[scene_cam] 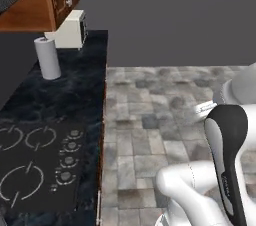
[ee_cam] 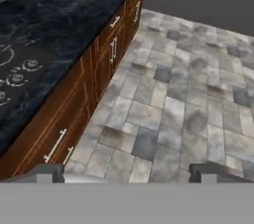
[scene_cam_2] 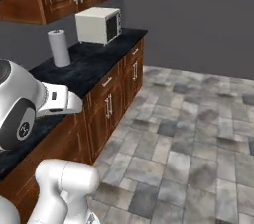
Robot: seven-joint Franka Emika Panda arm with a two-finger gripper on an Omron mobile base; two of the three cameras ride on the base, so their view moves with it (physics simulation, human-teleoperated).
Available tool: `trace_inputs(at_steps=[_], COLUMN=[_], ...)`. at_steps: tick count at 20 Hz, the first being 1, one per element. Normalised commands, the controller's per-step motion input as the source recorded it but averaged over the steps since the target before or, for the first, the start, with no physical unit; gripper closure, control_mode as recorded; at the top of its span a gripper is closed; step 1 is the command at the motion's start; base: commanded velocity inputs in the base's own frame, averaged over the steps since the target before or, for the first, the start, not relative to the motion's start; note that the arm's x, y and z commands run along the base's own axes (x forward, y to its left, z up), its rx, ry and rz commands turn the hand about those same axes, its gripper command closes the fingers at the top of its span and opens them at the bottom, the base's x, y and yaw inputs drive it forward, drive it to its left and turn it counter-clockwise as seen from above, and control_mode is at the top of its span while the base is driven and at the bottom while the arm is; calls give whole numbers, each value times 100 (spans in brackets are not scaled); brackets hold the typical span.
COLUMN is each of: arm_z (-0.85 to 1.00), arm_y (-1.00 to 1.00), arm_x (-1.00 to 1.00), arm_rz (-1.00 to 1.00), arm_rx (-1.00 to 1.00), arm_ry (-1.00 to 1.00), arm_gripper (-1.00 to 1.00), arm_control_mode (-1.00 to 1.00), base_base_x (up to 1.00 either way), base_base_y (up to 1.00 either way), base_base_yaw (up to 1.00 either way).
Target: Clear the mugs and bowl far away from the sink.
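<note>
The pincer (ee_cam: 129,172) hangs wide open and empty over the grey stone-tiled floor (ee_cam: 173,114), just beside the dark marbled tabletop (ee_cam: 54,29). On that tabletop, the black glass cooktop (scene_cam: 35,165) lies nearest, the white paper-towel roll (scene_cam: 48,58) stands beyond it, and the cream microwave (scene_cam_2: 98,25) sits farthest. I judge the task barely begun: mugs, bowl and sink are not yet found, so the next move is driving the base to locate them.

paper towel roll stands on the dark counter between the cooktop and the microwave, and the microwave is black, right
Not quite: the microwave is cream-white, as the right base view shows. The rest holds: the paper towel roll stands on the dark counter between the cooktop and the microwave.
</note>
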Motion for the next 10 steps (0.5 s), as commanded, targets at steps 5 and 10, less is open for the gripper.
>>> trace_inputs(at_steps=[5,10], arm_z=[0,0], arm_y=[0,0], arm_x=[0,0], arm_rz=[0,0], arm_rx=[0,0], arm_ry=[0,0], arm_gripper=[-100,-100], arm_control_mode=[100,100], base_base_x=[0,0], base_base_y=[0,0], base_base_yaw=[-100,-99])
